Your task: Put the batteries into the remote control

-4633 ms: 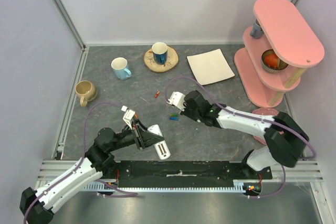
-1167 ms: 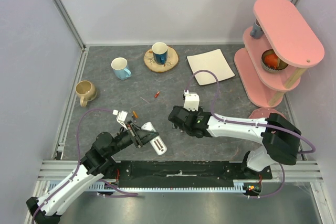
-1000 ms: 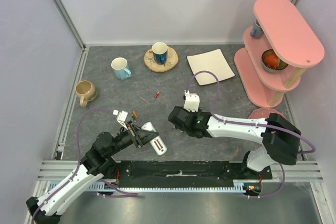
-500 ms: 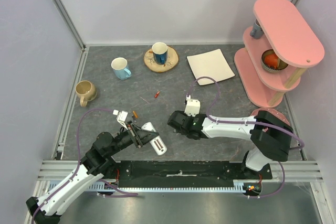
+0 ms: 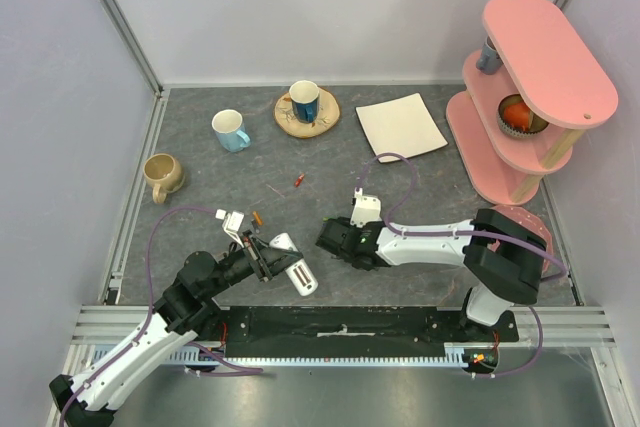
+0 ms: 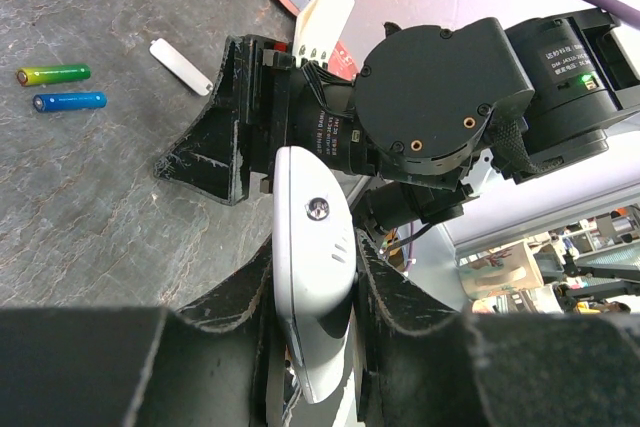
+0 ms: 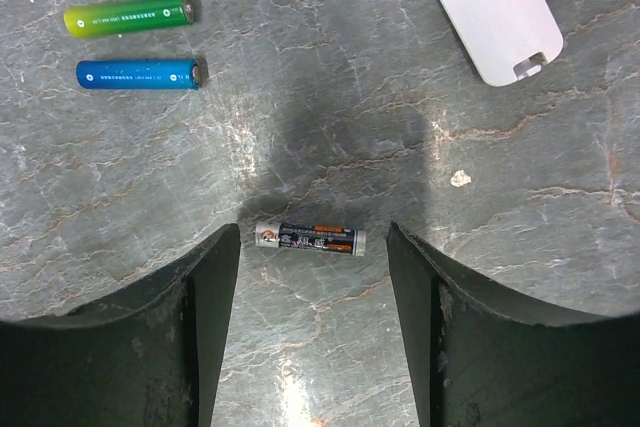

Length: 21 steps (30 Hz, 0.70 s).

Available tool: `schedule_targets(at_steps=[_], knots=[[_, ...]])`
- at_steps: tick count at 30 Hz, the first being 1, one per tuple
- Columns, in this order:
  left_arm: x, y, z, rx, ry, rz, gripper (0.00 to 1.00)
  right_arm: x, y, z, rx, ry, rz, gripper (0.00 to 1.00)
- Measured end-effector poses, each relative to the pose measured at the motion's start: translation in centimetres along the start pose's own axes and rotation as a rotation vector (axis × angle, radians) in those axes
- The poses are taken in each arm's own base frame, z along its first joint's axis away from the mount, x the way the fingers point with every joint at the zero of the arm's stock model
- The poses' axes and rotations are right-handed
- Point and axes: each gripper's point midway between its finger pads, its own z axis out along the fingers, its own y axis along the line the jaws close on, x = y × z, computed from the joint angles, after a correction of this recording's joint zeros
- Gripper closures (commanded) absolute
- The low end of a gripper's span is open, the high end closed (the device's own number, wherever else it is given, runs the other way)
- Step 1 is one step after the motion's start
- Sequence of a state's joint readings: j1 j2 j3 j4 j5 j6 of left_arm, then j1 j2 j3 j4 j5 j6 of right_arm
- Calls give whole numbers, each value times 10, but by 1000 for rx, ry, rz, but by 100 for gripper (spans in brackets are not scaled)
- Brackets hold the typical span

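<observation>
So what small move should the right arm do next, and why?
Likely close the right gripper on the dark battery: it lies on the table between the open fingers, one end toward each, untouched.

Grey table (image 5: 210,172): batteries (image 7: 130,15), mugs (image 5: 231,130), plate (image 5: 401,126)

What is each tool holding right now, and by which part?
Left tool clamps the remote control across its long edges. Right tool holds nothing; it stands open astride a loose battery.

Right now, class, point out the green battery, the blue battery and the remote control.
green battery (image 7: 128,15): right wrist view, mid-body.
blue battery (image 7: 138,73): right wrist view, mid-body.
remote control (image 6: 313,287): left wrist view, white casing.
</observation>
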State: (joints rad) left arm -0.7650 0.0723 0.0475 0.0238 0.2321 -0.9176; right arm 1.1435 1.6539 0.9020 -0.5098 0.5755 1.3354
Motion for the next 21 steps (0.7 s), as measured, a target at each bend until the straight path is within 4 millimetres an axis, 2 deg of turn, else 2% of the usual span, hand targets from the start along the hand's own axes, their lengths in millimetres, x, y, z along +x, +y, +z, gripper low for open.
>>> schedule_targets(at_steps=[8,21], knots=[[-1,0,0,-3,-4,0,98,0,-1,1,25,-1,1,35],[-1,1,0,-4,-6,0,98,0,-4,3,60,-8,-18,46]])
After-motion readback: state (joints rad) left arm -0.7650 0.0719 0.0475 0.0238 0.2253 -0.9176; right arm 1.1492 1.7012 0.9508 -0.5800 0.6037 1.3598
